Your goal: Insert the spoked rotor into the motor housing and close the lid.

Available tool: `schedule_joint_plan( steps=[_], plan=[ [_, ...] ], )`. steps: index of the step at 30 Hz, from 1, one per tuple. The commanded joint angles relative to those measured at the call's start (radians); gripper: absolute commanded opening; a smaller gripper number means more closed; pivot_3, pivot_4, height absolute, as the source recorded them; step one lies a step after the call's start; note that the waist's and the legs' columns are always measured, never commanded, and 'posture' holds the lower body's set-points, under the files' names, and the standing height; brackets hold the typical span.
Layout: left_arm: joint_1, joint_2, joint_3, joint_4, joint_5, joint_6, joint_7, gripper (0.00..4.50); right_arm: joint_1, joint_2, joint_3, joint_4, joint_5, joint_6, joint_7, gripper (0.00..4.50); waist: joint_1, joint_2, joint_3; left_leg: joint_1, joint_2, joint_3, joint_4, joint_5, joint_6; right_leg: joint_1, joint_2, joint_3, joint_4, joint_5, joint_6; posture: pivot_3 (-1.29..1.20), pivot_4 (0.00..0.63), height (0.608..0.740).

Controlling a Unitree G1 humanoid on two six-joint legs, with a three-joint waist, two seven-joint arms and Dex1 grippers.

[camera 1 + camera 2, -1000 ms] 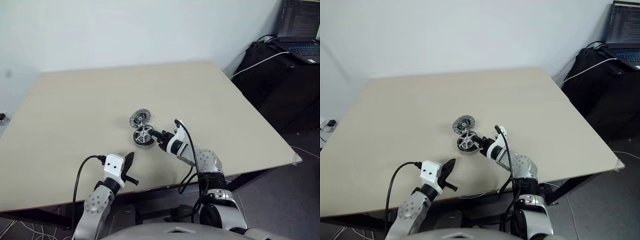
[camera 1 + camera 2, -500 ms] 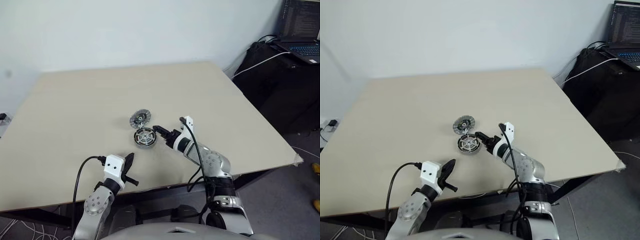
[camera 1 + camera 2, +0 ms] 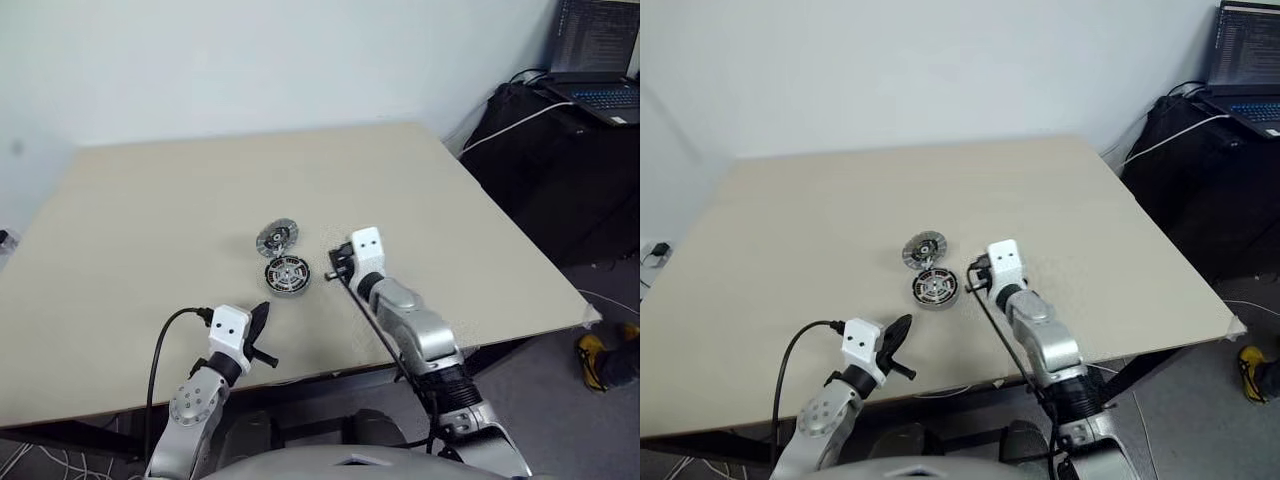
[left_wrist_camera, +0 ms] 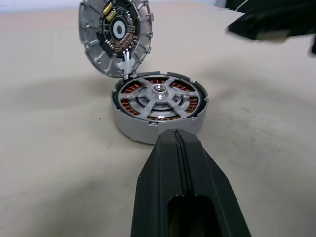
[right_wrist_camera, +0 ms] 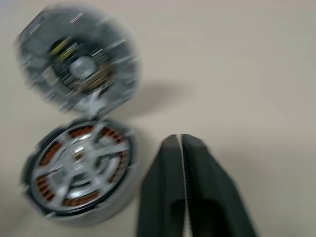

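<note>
The motor housing (image 4: 129, 126) lies flat on the table (image 3: 200, 190), a silver puck with coppery windings. The spoked rotor (image 4: 159, 100) sits inside it, and the windings show through its gaps. The lid (image 4: 116, 37), a ribbed silver disc, stands tilted on edge and touches the housing's far rim. My right gripper (image 3: 334, 272) is shut and empty, just right of the housing (image 5: 79, 170) and apart from it. My left gripper (image 3: 260, 315) is shut and empty near the table's front edge, pointing at the housing from a short way off.
The table's front edge runs just behind my left gripper, and its right edge falls away to the floor. Off the table at the right are a laptop (image 3: 598, 40), black bags with cables (image 3: 540, 130), and a person's shoe (image 3: 592, 358).
The rotor, held tilted by my right gripper a second ago, now lies flat in the housing. The right gripper let go, rolled over, drew slightly right and shut. The left arm stayed still.
</note>
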Motion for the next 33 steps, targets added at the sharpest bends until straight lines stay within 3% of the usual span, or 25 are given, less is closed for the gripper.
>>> schedule_joint_plan(
  steps=[1,11,21,24,29,33],
  plan=[
    [-0.015,-0.004,-0.002,-0.008,0.0,-0.018,-0.003,0.0,-0.079,0.034,0.017,0.088,-0.039,-0.034,0.009,0.03,0.0,0.0,0.0,0.0,0.0,0.0,0.001,0.0,0.0,0.0,0.0,0.0,0.0,0.0,0.0,0.0,0.0,0.74],
    [0.01,-0.01,0.002,-0.02,0.003,-0.027,0.015,0.0,-0.232,0.106,0.063,0.306,-0.108,-0.076,0.072,0.03,0.0,-0.001,0.0,0.0,0.0,0.0,0.001,0.0,0.0,0.0,0.0,0.0,0.001,0.0,0.0,0.0,0.0,0.74],
    [0.022,-0.008,0.009,-0.018,-0.001,-0.037,0.021,0.0,-0.246,0.111,0.087,0.404,-0.157,-0.051,0.132,0.03,-0.002,-0.002,-0.004,0.001,0.0,0.001,0.001,0.0,0.0,0.0,0.0,0.001,0.002,0.0,0.0,0.0,0.0,0.74],
    [0.023,-0.003,0.012,-0.014,-0.004,-0.04,0.016,0.0,-0.246,0.07,0.101,0.311,-0.157,-0.064,0.205,0.03,-0.001,-0.002,-0.004,0.002,0.0,0.001,0.002,0.0,0.0,0.0,-0.001,0.001,0.003,0.0,0.0,0.0,0.0,0.74],
    [0.017,-0.002,0.007,0.003,-0.004,-0.046,0.011,0.0,-0.266,-0.133,0.251,0.106,-0.241,-0.15,0.449,0.03,0.0,-0.002,-0.004,0.0,-0.001,0.001,0.002,0.0,0.0,0.0,-0.002,0.001,0.002,0.0,0.0,0.0,0.0,0.74],
    [0.009,-0.012,-0.002,0.017,-0.001,-0.049,0.01,0.0,-0.294,-0.26,0.354,0.021,-0.31,-0.194,0.599,0.94,0.0,-0.002,-0.003,0.0,0.0,0.001,0.002,0.0,0.0,-0.001,-0.002,0.0,0.001,0.0,0.0,0.0,0.0,0.74]
  ],
)
